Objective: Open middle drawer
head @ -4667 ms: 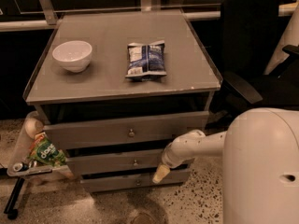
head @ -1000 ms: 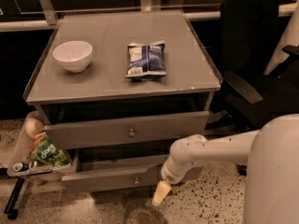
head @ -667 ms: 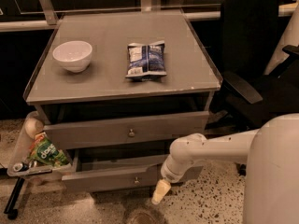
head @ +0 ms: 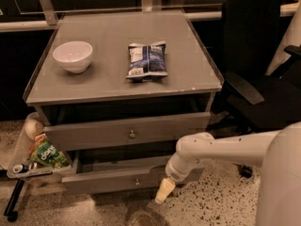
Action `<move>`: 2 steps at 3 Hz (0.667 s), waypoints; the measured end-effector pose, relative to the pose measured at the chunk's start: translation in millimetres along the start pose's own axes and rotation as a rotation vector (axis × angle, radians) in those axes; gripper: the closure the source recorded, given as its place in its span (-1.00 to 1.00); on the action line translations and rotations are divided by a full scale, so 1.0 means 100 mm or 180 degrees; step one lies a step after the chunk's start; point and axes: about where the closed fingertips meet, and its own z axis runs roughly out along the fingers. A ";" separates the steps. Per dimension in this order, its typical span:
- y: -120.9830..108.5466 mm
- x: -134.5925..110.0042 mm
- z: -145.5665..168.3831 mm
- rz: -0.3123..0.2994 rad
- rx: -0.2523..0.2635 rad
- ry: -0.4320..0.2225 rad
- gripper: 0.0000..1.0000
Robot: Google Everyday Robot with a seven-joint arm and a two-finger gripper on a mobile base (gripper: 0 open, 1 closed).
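Observation:
The grey cabinet (head: 117,86) has its middle drawer (head: 103,180) pulled out toward me, its flat grey front low in the camera view with a small round knob (head: 137,181) at centre. Its shallow box shows behind the front. The taller top drawer (head: 89,135) above it is shut. The smallest drawer is hidden below. My gripper (head: 162,192) hangs just right of the knob, at the lower edge of the pulled-out front, on the white arm (head: 221,147) coming in from the right.
A white bowl (head: 73,55) and a blue chip bag (head: 146,60) lie on the cabinet top. A black office chair (head: 254,65) stands close on the right. A side tray (head: 28,171) with a green snack bag (head: 46,155) hangs on the left.
Over the last seconds the middle drawer has slid out toward me and my gripper has moved slightly up and outward with it. In the last second my gripper moved slightly up and to the right.

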 end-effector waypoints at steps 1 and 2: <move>-0.03 -0.04 -0.24 -0.0016 0.0094 -0.0078 -1.00; -0.04 -0.04 -0.26 -0.0017 0.0103 -0.0082 -1.00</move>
